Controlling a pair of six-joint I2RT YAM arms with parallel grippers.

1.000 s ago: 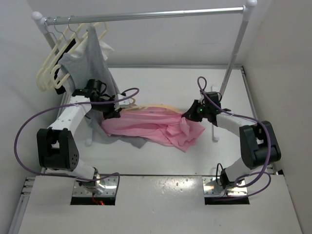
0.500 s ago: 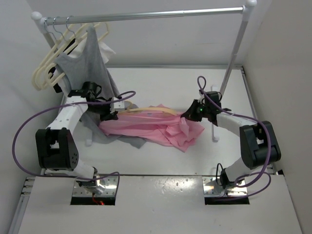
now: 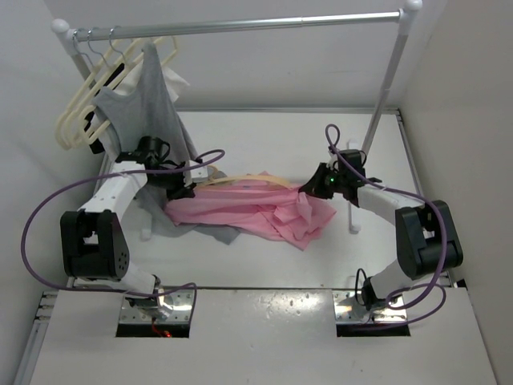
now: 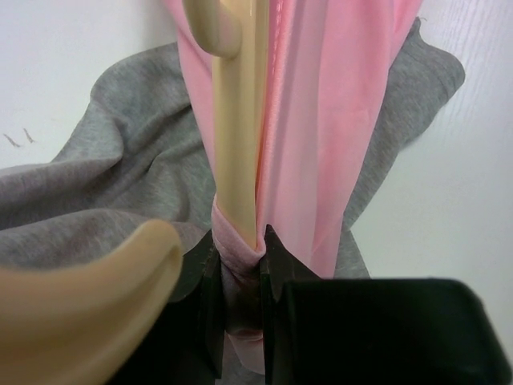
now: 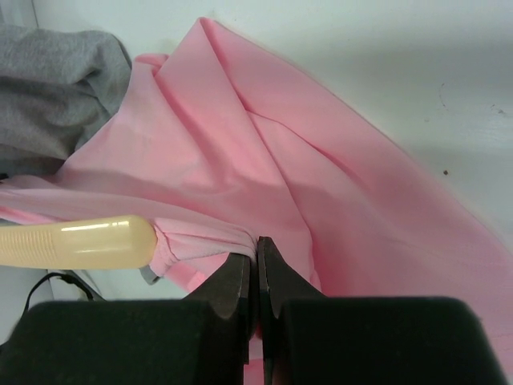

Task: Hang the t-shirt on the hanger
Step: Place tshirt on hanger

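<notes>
Left gripper (image 4: 239,250) edged down, clamps hanger (image 4: 239,120) through t-shirt (image 4: 321,120).

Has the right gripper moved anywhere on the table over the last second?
No. The right gripper sits at the same spot just left of the rack's right post, shut on an edge of the t-shirt.

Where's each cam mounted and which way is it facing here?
Top external: above and behind the robot, looking down at the table, rack, t-shirt and hanger; left arm and right arm show whole.
Left wrist: on the left arm, looking along the left gripper, shut on the hanger bar with pink fabric bunched in; grey garment beyond.
Right wrist: on the right arm, looking along the right gripper, pinching the t-shirt's edge; hanger tip at left.
Shared: both wrist views show t-shirt, hanger and grey garment.
</notes>
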